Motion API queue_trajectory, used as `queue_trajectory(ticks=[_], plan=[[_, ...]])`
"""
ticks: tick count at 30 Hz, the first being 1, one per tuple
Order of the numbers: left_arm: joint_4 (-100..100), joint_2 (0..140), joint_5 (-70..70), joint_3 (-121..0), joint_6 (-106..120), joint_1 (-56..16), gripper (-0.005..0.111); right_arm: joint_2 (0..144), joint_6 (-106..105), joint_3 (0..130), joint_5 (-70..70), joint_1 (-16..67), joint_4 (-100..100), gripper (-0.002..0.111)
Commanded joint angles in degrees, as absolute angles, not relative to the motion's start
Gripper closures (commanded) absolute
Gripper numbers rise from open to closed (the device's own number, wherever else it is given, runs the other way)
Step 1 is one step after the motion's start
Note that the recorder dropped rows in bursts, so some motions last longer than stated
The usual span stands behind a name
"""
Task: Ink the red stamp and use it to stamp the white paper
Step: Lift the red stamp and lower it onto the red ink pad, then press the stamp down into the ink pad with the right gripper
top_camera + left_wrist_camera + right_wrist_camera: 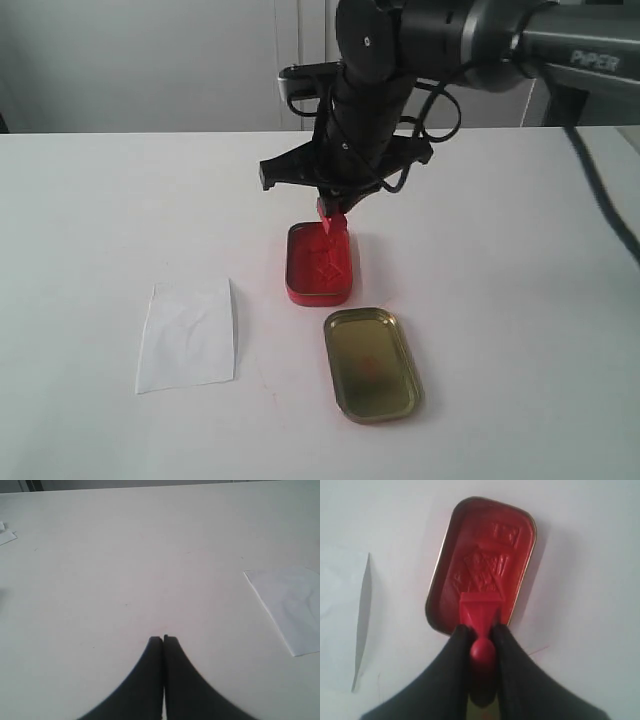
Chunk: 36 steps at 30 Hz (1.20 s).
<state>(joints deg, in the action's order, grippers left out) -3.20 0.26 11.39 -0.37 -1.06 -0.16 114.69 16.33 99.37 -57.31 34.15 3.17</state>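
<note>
The red stamp (pixel 479 611) is clamped by its knob between the fingers of the right gripper (pixel 481 630), base downward, at one end of the open red ink tin (pixel 312 270). Contact with the ink surface cannot be confirmed. The gold lid (pixel 371 364) lies just beside the tin, inner face up. The white paper (pixel 188 336) lies flat on the table (pixel 100 220), apart from the tin. The left gripper (pixel 163 639) has its jaws pressed together, empty, near the paper.

You have: stamp (pixel 332 222) over far end of ink tin (pixel 318 297); lid (pixel 372 365) just before it; paper (pixel 188 335) left of both.
</note>
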Motion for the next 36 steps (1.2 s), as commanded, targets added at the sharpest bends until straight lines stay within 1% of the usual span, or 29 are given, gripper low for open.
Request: queue_trajectory(ticks=[1, 11, 23, 29, 36], plan=[[-3.43, 0.00, 11.16, 0.00, -1.09, -0.09, 0.107, 120.30, 15.20, 105.19, -60.38, 33.57, 2.26, 0.108], [-3.43, 0.00, 11.16, 0.00, -1.09, -0.09, 0.107, 128.74, 13.69, 109.24, -61.79, 33.36, -0.52, 0.108], [-3.43, 0.00, 11.16, 0.00, -1.09, -0.09, 0.107, 132.17, 13.69, 110.20, -60.31, 32.96, -0.40, 0.108], [-3.43, 0.00, 11.16, 0.00, -1.09, -0.09, 0.107, 135.58, 13.69, 110.06, -62.71, 32.96, -0.40, 0.108], [-3.43, 0.00, 11.16, 0.00, -1.09, -0.09, 0.107, 136.07, 13.93, 109.93, -62.81, 32.96, -0.40, 0.108]])
